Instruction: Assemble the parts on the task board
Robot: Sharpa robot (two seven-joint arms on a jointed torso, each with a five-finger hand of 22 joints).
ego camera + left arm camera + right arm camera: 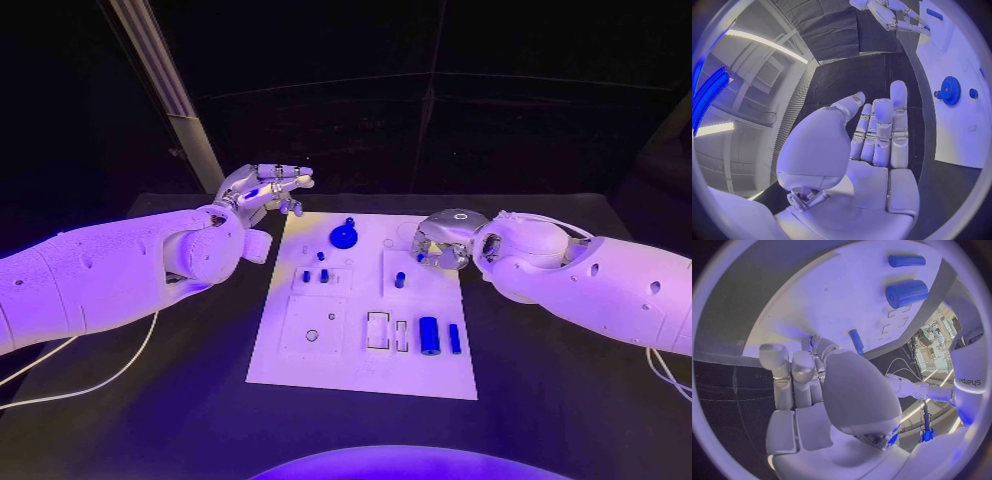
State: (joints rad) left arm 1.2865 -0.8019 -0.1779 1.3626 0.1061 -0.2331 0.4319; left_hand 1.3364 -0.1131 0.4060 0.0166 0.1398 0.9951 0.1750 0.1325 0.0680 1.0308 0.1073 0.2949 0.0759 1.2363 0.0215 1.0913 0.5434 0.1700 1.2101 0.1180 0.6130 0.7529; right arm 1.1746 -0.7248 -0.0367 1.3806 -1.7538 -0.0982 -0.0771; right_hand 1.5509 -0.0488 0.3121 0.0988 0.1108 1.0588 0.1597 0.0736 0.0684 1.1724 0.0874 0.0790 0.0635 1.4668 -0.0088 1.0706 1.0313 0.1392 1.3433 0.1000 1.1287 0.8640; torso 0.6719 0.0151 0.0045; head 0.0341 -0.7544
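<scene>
Black table [577, 400], white task board [361, 370] with blue parts [428, 334]; left hand [264, 189] empty, fingers apart; right hand [444, 240] unclear.

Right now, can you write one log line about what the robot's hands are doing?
left hand: open, off the task board's far left corner | right hand: over board's right side, grip unclear | gear: on board

One word can be seen. It is on a white robot arm [967, 385] in the right wrist view, and it is upside down. It looks like "sharpa".
</scene>
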